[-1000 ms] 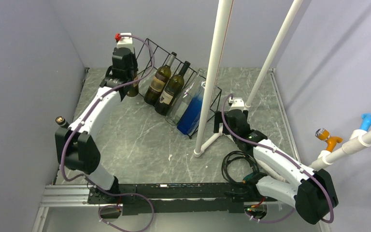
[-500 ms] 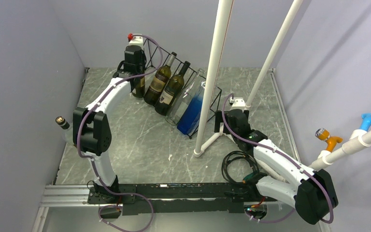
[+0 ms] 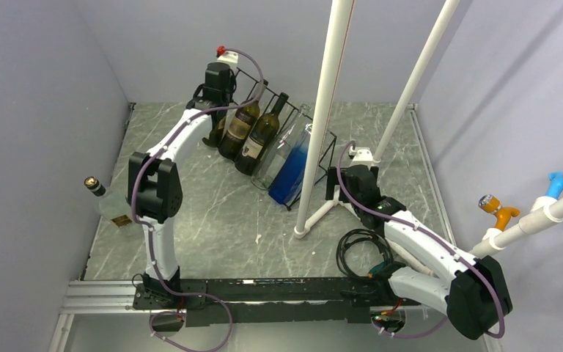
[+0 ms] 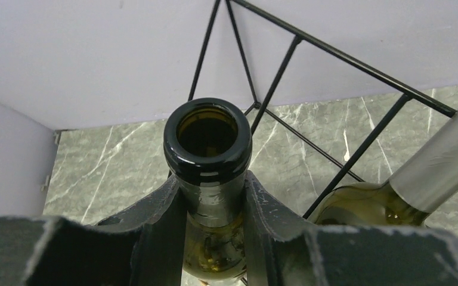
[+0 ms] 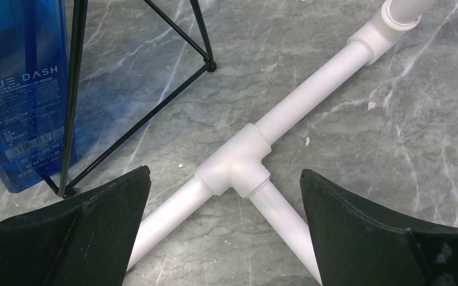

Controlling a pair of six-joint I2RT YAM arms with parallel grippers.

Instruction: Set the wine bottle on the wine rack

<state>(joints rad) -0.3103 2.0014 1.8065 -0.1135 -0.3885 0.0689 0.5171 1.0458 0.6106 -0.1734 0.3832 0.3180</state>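
Note:
My left gripper (image 3: 217, 94) is shut on the neck of a dark green wine bottle (image 3: 215, 133) at the left end of the black wire wine rack (image 3: 328, 147). In the left wrist view both fingers clamp the neck of the bottle (image 4: 207, 159) just below its open mouth. My left gripper (image 4: 212, 179) sits in front of the rack's bars (image 4: 298, 39). I cannot tell whether the bottle's body touches the rack. My right gripper (image 3: 341, 185) is open and empty over the white pipe foot. Its jaws stand wide apart in the right wrist view (image 5: 225, 173), beside the rack's end wire (image 5: 71, 89).
The rack holds two dark green bottles (image 3: 240, 125) (image 3: 262, 136), a clear one (image 3: 282, 152) and a blue one (image 3: 293, 172). Another bottle (image 3: 108, 204) stands by the left wall. White pipes (image 3: 322, 110) stand mid-table. A black cable coil (image 3: 359, 246) lies near the right arm.
My left arm has moved a little right and down with the bottle, at the rack's left end. The right arm has not moved.

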